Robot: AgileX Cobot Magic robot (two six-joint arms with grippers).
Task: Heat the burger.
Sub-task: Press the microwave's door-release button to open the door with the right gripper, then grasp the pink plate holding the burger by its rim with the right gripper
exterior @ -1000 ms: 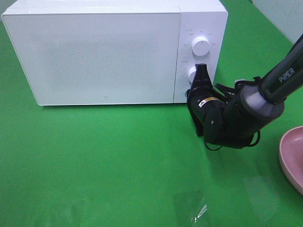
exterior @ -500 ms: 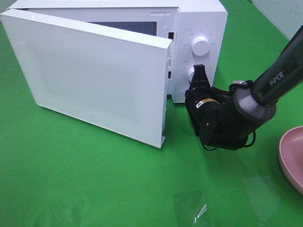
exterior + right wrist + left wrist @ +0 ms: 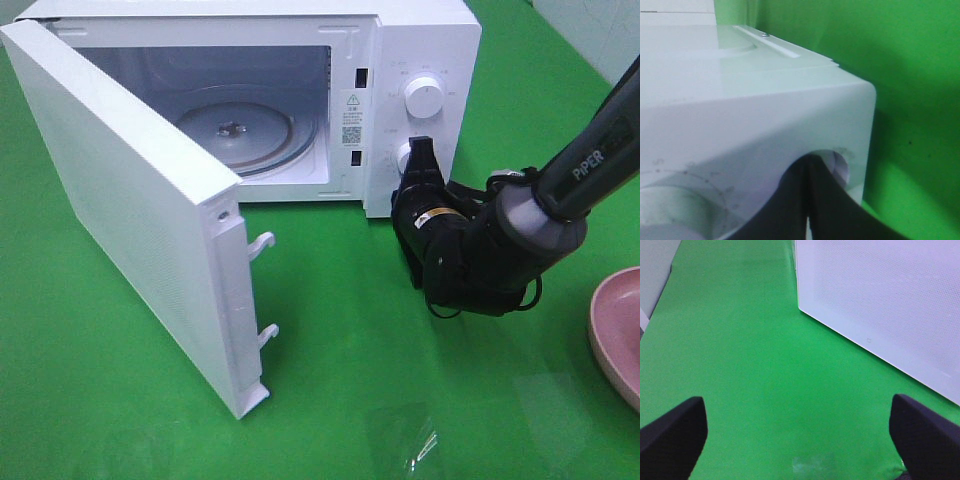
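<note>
Exterior high view and both wrist views leave the burger out of sight, so I cannot tell where it is. The white microwave (image 3: 420, 60) stands at the back of the green surface (image 3: 350, 380). Its door (image 3: 130, 220) is wide open on the left hinge, with two latch hooks (image 3: 262, 243) on its free edge. The glass turntable (image 3: 245, 130) lies bare in the cavity.

My right end effector (image 3: 424, 152) reaches to the control panel. Its black fingers are pressed together with nothing between them, and the tips are at the lower dial (image 3: 404, 157), below the upper dial (image 3: 424, 98). Up close, those tips (image 3: 809, 170) meet against the white panel near its corner.

My left end effector (image 3: 797, 440) hangs over bare green with its fingers spread wide, holding nothing. The door's dotted outer face is ahead of it.

A pink plate (image 3: 615, 330) sits at the right edge of the surface, well apart from the microwave.
</note>
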